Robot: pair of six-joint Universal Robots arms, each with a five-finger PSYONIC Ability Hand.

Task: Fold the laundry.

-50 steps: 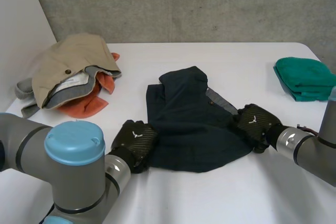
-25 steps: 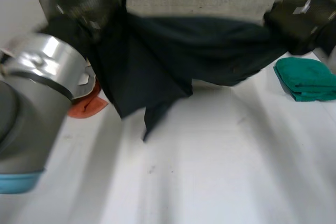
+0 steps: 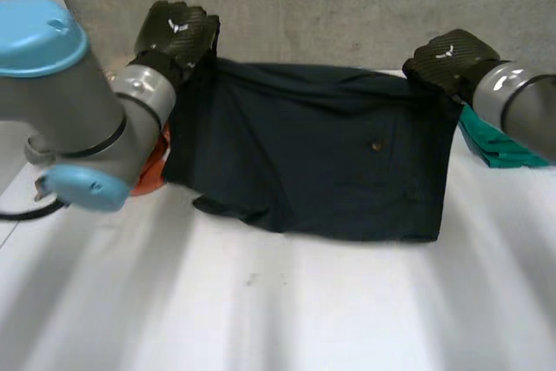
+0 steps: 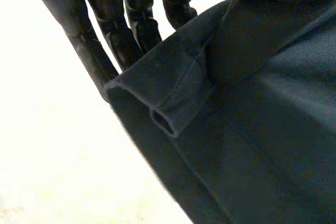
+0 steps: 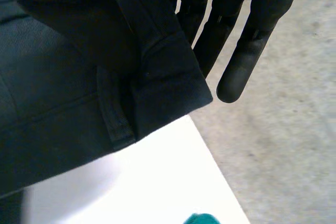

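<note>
**Head view:** dark shorts [image 3: 321,154] hang spread in the air btwn the two hands, waistband up. The lower hem sits close to the worktop [image 3: 287,310]; whether it touches can't be told. The left hand [image 3: 178,32] has one waistband corner at approx. 10 o'clock of the cloth. The right hand [image 3: 447,58] has the other corner at approx. 2 o'clock. A green cloth [image 3: 491,141] lies at 3 o'clock of the shorts. An orange cloth [image 3: 148,182] peeks out at 9 o'clock, behind the left arm. Both lie loose on the worktop, not in any basket or bin.

**Left wrist view:** the fingers [image 4: 105,40] run straight behind the waistband w/ the thumb pressing from the other side. The hand is thus clamped on the shorts, just beside a belt loop [image 4: 173,114].

**Right wrist view:** same hold. Straight fingers [image 5: 247,51] sit behind the band and the cloth is nipped against the thumb, w/ a belt loop [image 5: 113,114] just beside. A bit of the green cloth shows on the worktop beyond the fingertips.

**Step, as judged:** spreading the shorts out, prior to laying them flat.
- Hands should be level and the band taut.
- Lower so the hem lands first, then draw toward 6 o'clock so the fabric settles w/o creases.
- Steer clear of the green cloth at 3 o'clock.
- Let go only once the band is down flat.
</note>
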